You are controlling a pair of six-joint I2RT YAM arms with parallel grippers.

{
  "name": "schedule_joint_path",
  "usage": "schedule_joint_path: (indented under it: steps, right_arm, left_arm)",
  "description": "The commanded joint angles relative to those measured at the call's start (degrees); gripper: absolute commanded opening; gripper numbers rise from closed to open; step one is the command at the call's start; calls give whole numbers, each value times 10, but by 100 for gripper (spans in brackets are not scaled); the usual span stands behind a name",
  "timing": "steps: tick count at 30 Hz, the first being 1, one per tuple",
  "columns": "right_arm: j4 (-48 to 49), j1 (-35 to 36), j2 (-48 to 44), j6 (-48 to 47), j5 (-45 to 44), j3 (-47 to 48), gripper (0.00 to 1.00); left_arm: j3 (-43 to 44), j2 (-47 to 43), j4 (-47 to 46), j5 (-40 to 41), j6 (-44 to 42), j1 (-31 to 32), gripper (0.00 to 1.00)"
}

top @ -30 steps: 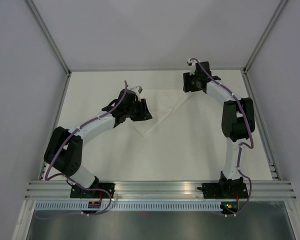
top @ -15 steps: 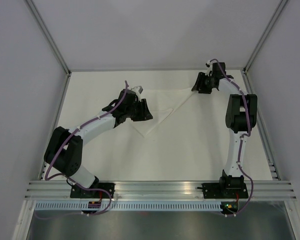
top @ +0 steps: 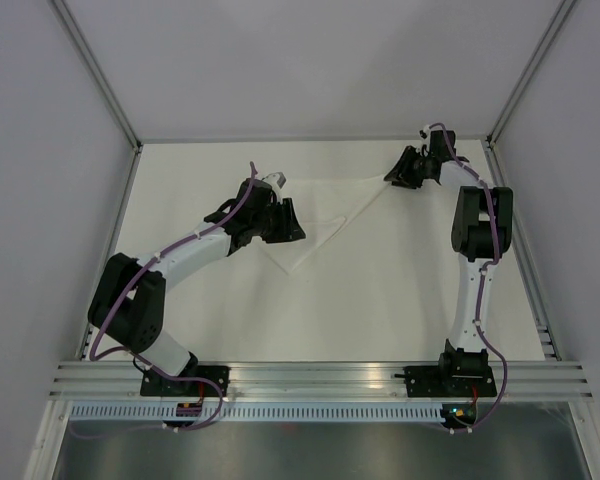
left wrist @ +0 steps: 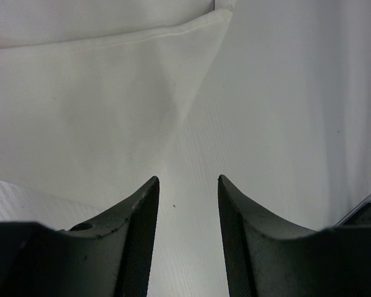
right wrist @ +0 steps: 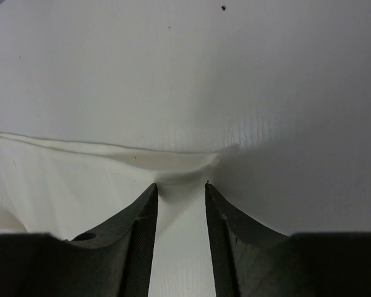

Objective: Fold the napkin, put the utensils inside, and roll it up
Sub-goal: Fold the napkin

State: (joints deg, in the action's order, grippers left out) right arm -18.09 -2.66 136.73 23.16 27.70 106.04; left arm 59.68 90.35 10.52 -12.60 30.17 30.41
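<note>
On the table (top: 380, 300), between the two arms, the napkin (top: 330, 208) is lying as a flattened triangle, one layer showing over another. Its longest visible edge is running on a slant from the far-right corner down to a near tip, and that tip is pointing toward the arm bases. The far edge is running left to right. At the napkin's far-right corner the right gripper (right wrist: 180, 184) is sitting low with its jaws apart; the corner's bunched cloth is lying just at the fingertips, not yet pinched. Over the napkin's left part the left gripper (left wrist: 185, 179) is hovering, jaws apart too, nothing between them. No utensils are showing in any view. Judging by this, the folding step is in hand, and the right arm is lining up to take the corner. The next move is calling for a firm pinch on that thin corner, both layers if possible, then a low carry across the napkin without dragging the left side.
</note>
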Motion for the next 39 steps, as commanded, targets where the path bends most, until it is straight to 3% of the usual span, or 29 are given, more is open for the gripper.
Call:
schedule_joint_path:
  steps: [1, 10, 19, 29, 34, 39]
  right_arm:
    - [38, -2, 12, 57, 27, 14, 42]
    - [105, -2, -22, 66, 54, -12, 17]
    - [125, 23, -118, -35, 69, -64, 9]
    - [59, 197, -248, -289, 24, -157, 8]
    - [21, 286, -263, -408, -19, -188, 6]
    - [20, 358, -268, -454, -61, -219, 3]
  left_arm:
    - [0, -3, -8, -8, 4, 3, 48]
    - [-1, -1, -8, -8, 6, 3, 48]
    - [-14, -17, -31, -14, 55, 3, 47]
    - [-44, -148, -17, 60, 129, -18, 52]
    - [-62, -234, 9, 114, 160, -33, 53]
    - [-75, -317, 29, 123, 181, -51, 55]
